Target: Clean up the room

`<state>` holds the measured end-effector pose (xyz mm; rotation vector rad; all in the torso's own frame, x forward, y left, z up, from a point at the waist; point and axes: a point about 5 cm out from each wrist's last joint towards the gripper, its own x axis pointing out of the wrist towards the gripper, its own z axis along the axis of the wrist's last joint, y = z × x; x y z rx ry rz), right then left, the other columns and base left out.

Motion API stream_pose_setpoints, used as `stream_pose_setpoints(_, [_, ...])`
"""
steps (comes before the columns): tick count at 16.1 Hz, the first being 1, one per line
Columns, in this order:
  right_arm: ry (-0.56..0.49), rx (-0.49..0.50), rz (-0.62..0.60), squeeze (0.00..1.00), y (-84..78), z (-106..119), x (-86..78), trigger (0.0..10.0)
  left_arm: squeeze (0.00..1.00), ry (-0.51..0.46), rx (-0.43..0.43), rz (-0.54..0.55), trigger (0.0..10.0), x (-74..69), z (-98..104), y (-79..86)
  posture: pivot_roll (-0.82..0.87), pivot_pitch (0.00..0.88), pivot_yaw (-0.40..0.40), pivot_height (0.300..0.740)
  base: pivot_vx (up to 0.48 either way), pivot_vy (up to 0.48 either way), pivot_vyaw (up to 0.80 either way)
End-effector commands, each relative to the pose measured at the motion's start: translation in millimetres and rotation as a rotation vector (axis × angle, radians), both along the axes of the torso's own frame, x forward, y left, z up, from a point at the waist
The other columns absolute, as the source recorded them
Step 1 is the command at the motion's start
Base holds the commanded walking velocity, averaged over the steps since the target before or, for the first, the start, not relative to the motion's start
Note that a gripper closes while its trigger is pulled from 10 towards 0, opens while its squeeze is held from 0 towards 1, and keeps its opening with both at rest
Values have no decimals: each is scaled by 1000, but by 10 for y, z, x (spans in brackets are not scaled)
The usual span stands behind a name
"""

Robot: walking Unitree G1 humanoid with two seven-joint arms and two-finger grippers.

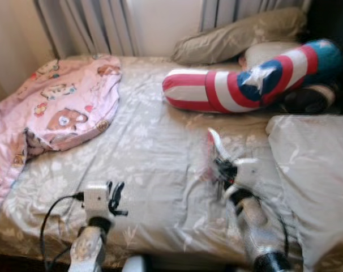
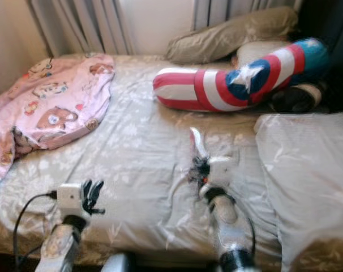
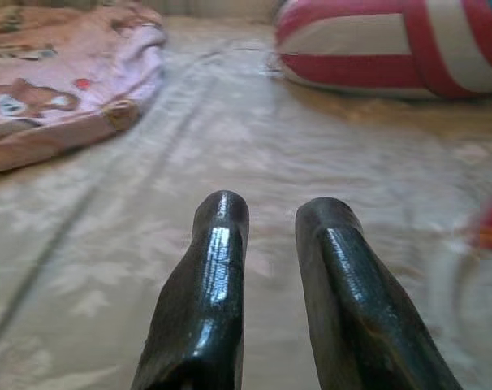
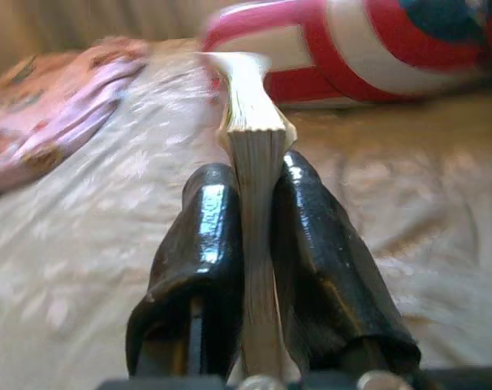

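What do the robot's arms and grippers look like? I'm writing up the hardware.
Both arms are silver with a mottled sheen. The left gripper has two long, glossy black fingers with rounded tips, a white boxy wrist unit and a looping black cable. The right gripper has matching black fingers.

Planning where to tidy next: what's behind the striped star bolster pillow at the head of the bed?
Behind the striped star bolster pillow lie an olive pillow and a pale cushion, both partly covered. A dark item lies beside it; unclear.

A thin book point(image 4: 254, 162) (its blurred cover partly red) stood on edge above the bed, its cream page block clamped between two black fingers point(image 4: 199, 268).
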<state>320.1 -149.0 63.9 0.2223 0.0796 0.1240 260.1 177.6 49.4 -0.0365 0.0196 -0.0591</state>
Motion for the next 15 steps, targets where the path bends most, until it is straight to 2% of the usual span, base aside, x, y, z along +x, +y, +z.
stream_pose_setpoints(1, [1,74,-34,0,-45,31,45,10000,0,-1,10,-25,10000,-6,11,-37,55,0,16,616,0,0,0])
stream_pose_setpoints(3, [55,252,-38,0,41,44,165,10000,0,-3,19,-27,10000,-22,27,-11,77,0,18,616,0,0,0])
stream_pose_setpoints(4, [57,272,-57,0,37,56,187,10000,0,-5,21,-28,10000,-26,33,-6,86,0,22,616,0,0,0])
stream_pose_setpoints(5, [88,401,-137,0,8,57,243,10000,0,-7,30,-32,10000,-44,49,10,103,0,26,616,0,0,0])
stream_pose_setpoints(6, [115,455,-159,0,12,34,256,10000,0,-7,36,-36,10000,-61,57,20,113,0,30,616,0,0,0])
stream_pose_setpoints(8, [216,693,-219,0,63,-91,245,10000,0,-2,54,-42,10000,-127,82,56,152,0,42,616,0,0,0])
stream_pose_setpoints(9, [222,747,-192,0,116,-87,255,10000,0,1,62,-45,10000,-153,90,69,166,0,48,616,0,0,0])
stream_pose_setpoints(10, [211,783,-179,0,146,-66,270,10000,0,4,77,-52,10000,-208,101,95,183,0,62,616,0,0,0])
stream_pose_setpoints(12, [221,846,-242,0,65,-107,259,10000,0,25,94,-58,10000,-312,112,148,195,0,79,616,0,0,0])
stream_pose_setpoints(15, [343,823,-385,0,-146,-435,19,10000,0,57,121,-82,10000,-486,129,174,246,0,105,616,0,0,0])
